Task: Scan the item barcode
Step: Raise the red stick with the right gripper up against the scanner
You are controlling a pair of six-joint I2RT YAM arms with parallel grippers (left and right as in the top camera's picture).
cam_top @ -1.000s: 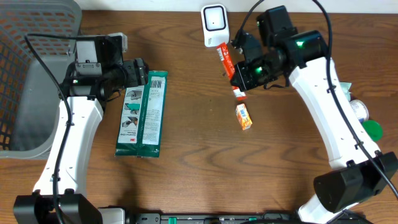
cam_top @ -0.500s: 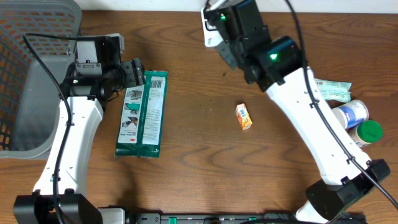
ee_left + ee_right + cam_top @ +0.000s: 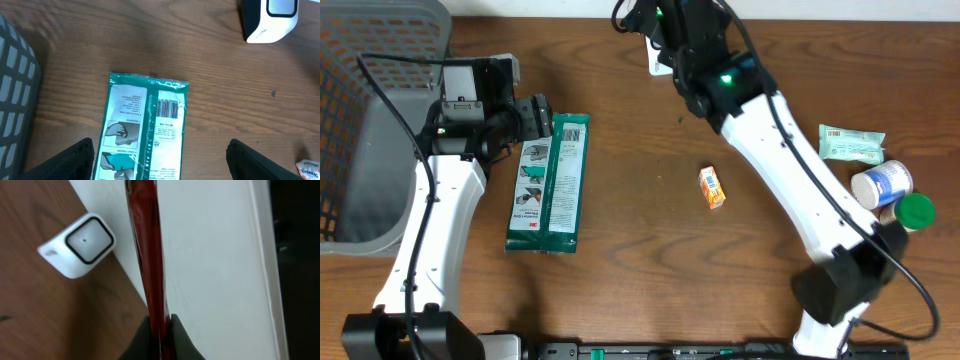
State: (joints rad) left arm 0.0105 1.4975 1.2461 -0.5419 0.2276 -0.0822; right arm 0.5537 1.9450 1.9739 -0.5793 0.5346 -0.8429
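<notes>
- Red is the colour to watch: the red pack [image 3: 150, 255] is pinched by its lower end in the right hand [image 3: 160, 330], whose jaws are shut tight on it. The pack stands up long and thin from that grip.
- In the right wrist view we see the pack only edge-on. It sits at about 3 o'clock of the scanner [image 3: 80, 245], apart from it and in front of the white wall [image 3: 210, 255].
- We cannot tell which face carries the barcode. If that face is turned away from the scanner's window, we judge the pass will read nothing.
- Seen from above, all this happens at 12 o'clock on the tabletop [image 3: 640, 280], under the right arm, which hides most of the scanner. A misaligned sweep there would be hard to spot from overhead.
- The grip holds only a short stretch of a long pack. A quick turn of the wrist could make it swivel or slide between the fingers, and the code would tilt off the window.
- The wall looks close behind the pack. We think a push further towards 12 o'clock could knock the free end against it.
- The left hand [image 3: 160, 150] is wide open and holds nothing. It hovers over the green packet [image 3: 145, 130], whose barcode faces up.
- That packet lies at 9 o'clock, well apart from the scanner, so we expect no clash unless both arms head for the scanner together.
</notes>
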